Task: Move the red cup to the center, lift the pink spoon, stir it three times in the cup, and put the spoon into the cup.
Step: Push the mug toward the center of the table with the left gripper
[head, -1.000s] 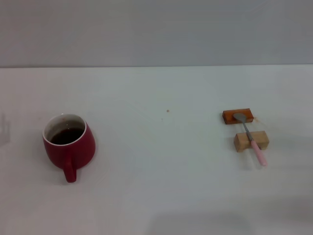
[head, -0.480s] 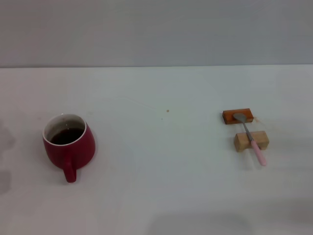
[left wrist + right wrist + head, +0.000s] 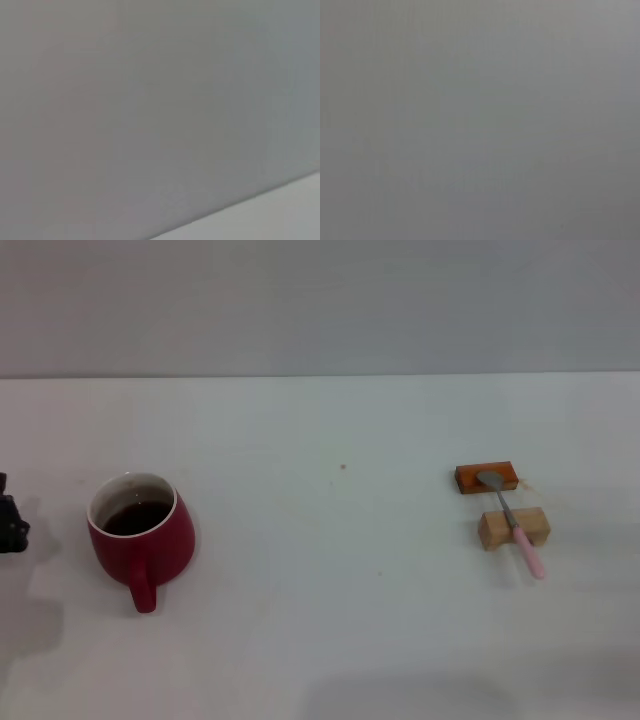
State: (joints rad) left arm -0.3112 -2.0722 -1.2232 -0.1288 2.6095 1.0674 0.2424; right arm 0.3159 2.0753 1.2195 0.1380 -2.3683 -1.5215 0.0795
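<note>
The red cup [image 3: 141, 536] stands on the white table at the left in the head view, with dark liquid inside and its handle pointing toward me. The pink spoon [image 3: 511, 521] lies at the right, its silver bowl on an orange block [image 3: 486, 478] and its neck across a tan block [image 3: 513, 527]. My left gripper [image 3: 10, 522] just shows as a dark tip at the left edge, left of the cup and apart from it. My right gripper is out of view. The right wrist view shows only plain grey surface; the left also shows a pale table edge.
The white table [image 3: 340, 580] reaches back to a grey wall. A tiny reddish speck [image 3: 343, 467] lies near the table's middle.
My left gripper's dark tip has come into view at the left edge beside the cup. The cup, spoon and blocks have not moved.
</note>
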